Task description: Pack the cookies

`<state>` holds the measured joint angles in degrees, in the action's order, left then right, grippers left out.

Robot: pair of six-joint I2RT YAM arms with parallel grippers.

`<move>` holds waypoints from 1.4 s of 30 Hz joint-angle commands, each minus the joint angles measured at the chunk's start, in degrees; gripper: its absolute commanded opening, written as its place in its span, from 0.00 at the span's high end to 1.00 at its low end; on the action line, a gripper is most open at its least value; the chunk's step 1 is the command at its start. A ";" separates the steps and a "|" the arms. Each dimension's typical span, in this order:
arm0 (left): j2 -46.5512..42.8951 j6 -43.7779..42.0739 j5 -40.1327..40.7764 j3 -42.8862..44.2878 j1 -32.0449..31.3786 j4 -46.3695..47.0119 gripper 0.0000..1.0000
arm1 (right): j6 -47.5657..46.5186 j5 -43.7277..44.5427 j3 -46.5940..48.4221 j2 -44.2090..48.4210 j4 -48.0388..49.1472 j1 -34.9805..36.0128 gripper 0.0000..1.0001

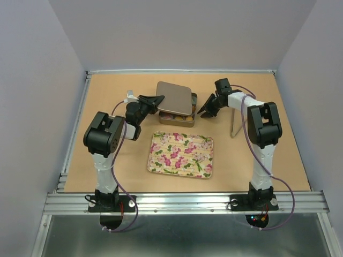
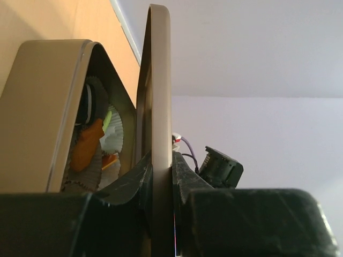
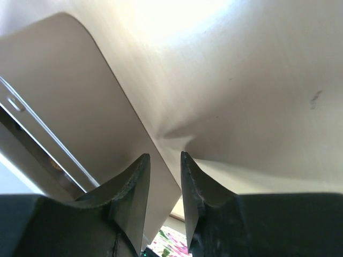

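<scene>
Counting up: two arms, one tin (image 1: 177, 121), one lid (image 1: 174, 96), one floral tray (image 1: 181, 155) lying on the desk (image 1: 107, 91). The cookies are sitting inside the tin, in white paper cups (image 2: 115, 136), at the middle far part of the desk. Only four are showing in the left wrist view: an orange cookie (image 2: 86, 147), a black cookie (image 2: 84, 107) above it, a sliver of a green cookie (image 2: 107, 120) and a small piece of another orange one. The rest are hiding behind the tin wall and the lid. They are too covered for any direction to be read. The tin itself is lying with its long side running left to right.

The left gripper (image 1: 158, 101) is pinching the lid's left edge, one finger on each face, and the lid is hanging tilted over the tin, leaving a strip of coloured contents showing at the near side. The right gripper (image 1: 205, 111) is sitting just beside the tin's right end. Its fingers (image 3: 136, 182) are standing close together with a narrow gap, and the tin's bottom edge is running towards that gap. They are not clamping it.
</scene>
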<state>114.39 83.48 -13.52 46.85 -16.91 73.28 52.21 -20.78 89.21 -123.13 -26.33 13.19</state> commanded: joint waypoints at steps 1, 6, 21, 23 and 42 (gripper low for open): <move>0.48 -2.01 -7.39 -0.79 2.23 11.34 0.82 | -1.23 1.44 0.61 3.25 0.57 -0.53 0.64; 4.61 -2.27 -16.43 0.08 5.30 17.07 0.77 | -1.76 1.53 0.53 4.74 0.31 -1.50 0.55; 7.42 -4.12 -17.51 1.05 5.66 17.60 0.61 | -1.32 -2.95 1.14 4.48 0.57 -2.29 0.46; 8.13 -3.15 -17.33 1.31 5.66 19.00 0.57 | -1.14 -3.39 0.88 4.30 0.84 -2.29 0.46; 10.16 -2.71 -14.87 3.33 4.60 14.99 0.35 | 1.23 -12.44 0.79 3.25 9.98 -2.12 0.41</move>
<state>123.96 84.03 -28.67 49.21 -11.22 81.67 52.51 -29.95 89.21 -120.70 -21.32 11.05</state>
